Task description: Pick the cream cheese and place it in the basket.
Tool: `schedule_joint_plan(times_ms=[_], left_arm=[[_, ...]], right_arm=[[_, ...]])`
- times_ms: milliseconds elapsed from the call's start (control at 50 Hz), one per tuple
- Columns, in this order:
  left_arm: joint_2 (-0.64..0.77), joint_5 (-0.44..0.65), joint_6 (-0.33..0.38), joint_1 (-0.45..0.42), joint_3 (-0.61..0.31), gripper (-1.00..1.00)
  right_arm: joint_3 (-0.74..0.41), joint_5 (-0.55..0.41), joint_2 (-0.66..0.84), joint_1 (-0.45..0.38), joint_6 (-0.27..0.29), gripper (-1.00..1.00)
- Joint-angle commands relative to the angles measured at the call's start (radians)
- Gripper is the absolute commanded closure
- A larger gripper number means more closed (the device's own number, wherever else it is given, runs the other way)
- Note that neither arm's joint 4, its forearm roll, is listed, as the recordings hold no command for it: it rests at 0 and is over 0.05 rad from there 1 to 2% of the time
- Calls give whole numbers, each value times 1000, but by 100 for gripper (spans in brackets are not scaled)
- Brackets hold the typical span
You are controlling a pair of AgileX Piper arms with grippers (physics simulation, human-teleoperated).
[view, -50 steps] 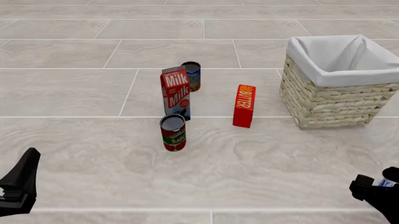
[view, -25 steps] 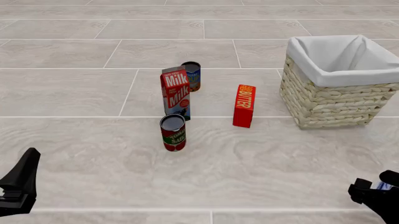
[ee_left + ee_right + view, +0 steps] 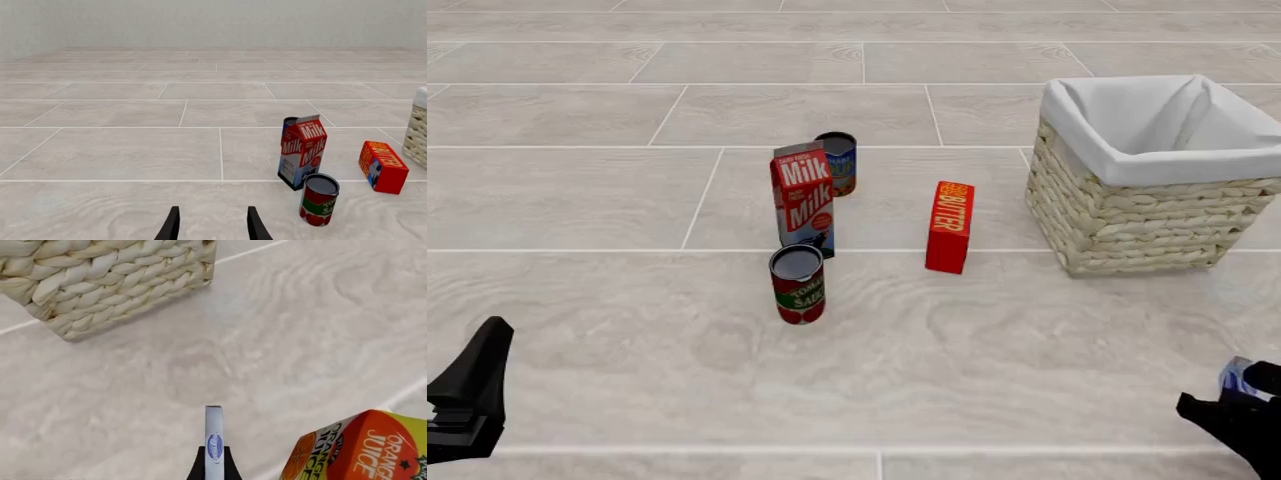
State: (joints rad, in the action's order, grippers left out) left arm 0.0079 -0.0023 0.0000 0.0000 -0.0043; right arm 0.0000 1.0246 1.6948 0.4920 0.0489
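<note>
- The right gripper (image 3: 213, 467) is pinching the cream cheese (image 3: 213, 440) edge-on: a thin, stiff, light packet, probably slippery.
- The basket (image 3: 107, 280) stands ahead of it.
- The left gripper (image 3: 212, 225) is moderately open and empty.

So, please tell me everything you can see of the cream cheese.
The cream cheese is a thin pale packet seen edge-on, white with a small blue oval logo. It stands upright between the fingers of the right gripper, clear of the floor. In the front view only a blue-white corner shows. It touches neither the basket nor the juice carton.
</note>
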Motion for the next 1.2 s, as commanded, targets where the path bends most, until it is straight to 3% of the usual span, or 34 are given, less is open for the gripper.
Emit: schedule_joint_plan(times_ms=[20, 180, 200, 280, 380, 600, 660, 700, 740, 880, 980, 1200], left_arm=[[0, 0, 0, 0, 0, -100], [0, 0, 0, 0, 0, -100], [0, 0, 0, 0, 0, -100], [0, 0, 0, 0, 0, -100], [0, 0, 0, 0, 0, -100], [0, 0, 0, 0, 0, -100], [0, 0, 0, 0, 0, -100], [0, 0, 0, 0, 0, -100], [0, 0, 0, 0, 0, -100], [0, 0, 0, 0, 0, -100], [0, 0, 0, 0, 0, -100], [0, 0, 0, 0, 0, -100]], right_arm=[[0, -43, -57, -5, -6, 100], [0, -213, -262, -24, 5, 100], [0, -299, -370, -32, 4, 100], [0, -401, -485, -36, 24, 100], [0, -618, -732, -55, 24, 100], [0, -756, -890, -71, 24, 100], [0, -870, -1026, -86, 37, 100], [0, -1011, -1198, -124, 44, 100], [0, -1061, -1252, -121, 65, 100], [0, -1095, -1295, -124, 63, 100], [0, -1194, -1422, -134, 84, 100], [0, -1219, -1463, -145, 78, 100]])
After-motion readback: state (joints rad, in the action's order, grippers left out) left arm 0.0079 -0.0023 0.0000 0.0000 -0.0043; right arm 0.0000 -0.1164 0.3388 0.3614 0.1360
